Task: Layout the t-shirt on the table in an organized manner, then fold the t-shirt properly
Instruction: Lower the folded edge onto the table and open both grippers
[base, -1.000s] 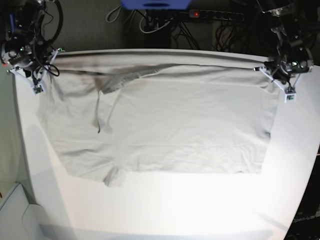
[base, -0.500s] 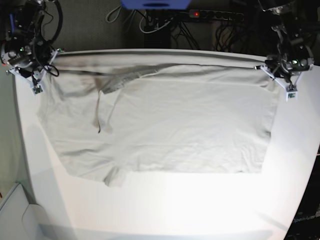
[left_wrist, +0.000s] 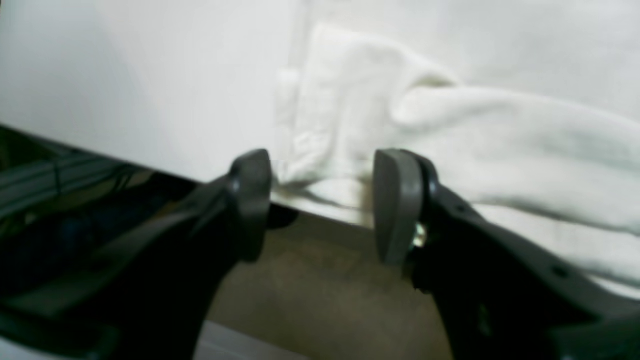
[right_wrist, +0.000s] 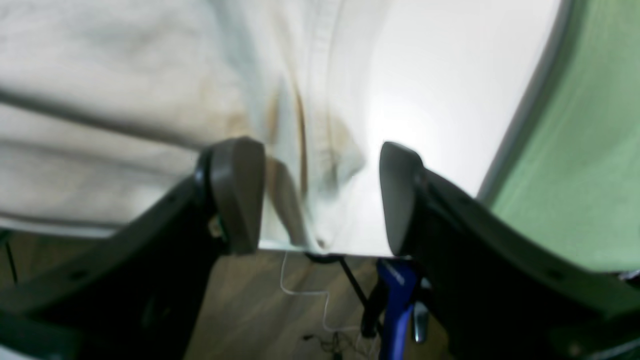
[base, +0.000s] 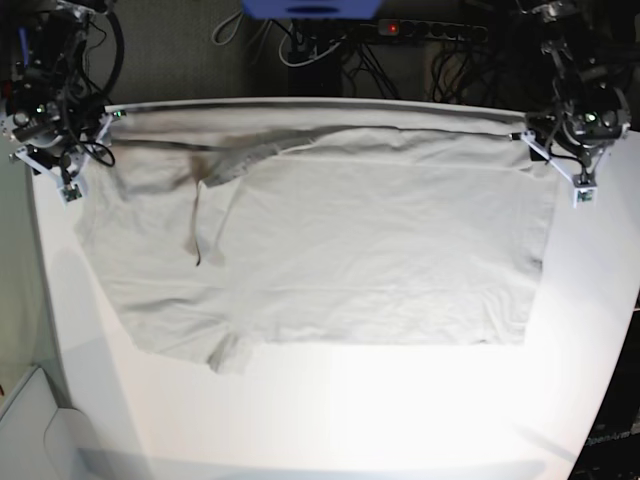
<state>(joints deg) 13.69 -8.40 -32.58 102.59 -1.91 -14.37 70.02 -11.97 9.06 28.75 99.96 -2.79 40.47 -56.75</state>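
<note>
The t-shirt (base: 340, 250) lies spread flat on the white table (base: 350, 420), with its far edge along the table's back edge and some creases at the far left. My left gripper (base: 562, 160) hovers at the shirt's far right corner. In the left wrist view this gripper (left_wrist: 322, 200) is open, and the rumpled cloth corner (left_wrist: 350, 100) lies on the table beyond the gap. My right gripper (base: 68, 160) is at the far left corner. It (right_wrist: 320, 195) is open too, above a hemmed cloth edge (right_wrist: 305, 125).
Behind the table's back edge are a power strip (base: 420, 30) with a red light, tangled cables and a blue object (base: 310, 8). A green surface (right_wrist: 575, 150) lies past the table's side edge. A grey bin corner (base: 25, 420) shows at the lower left.
Both grippers have opened and let go of the shirt's far corners, moving only slightly. The shirt has stayed spread where it was.
</note>
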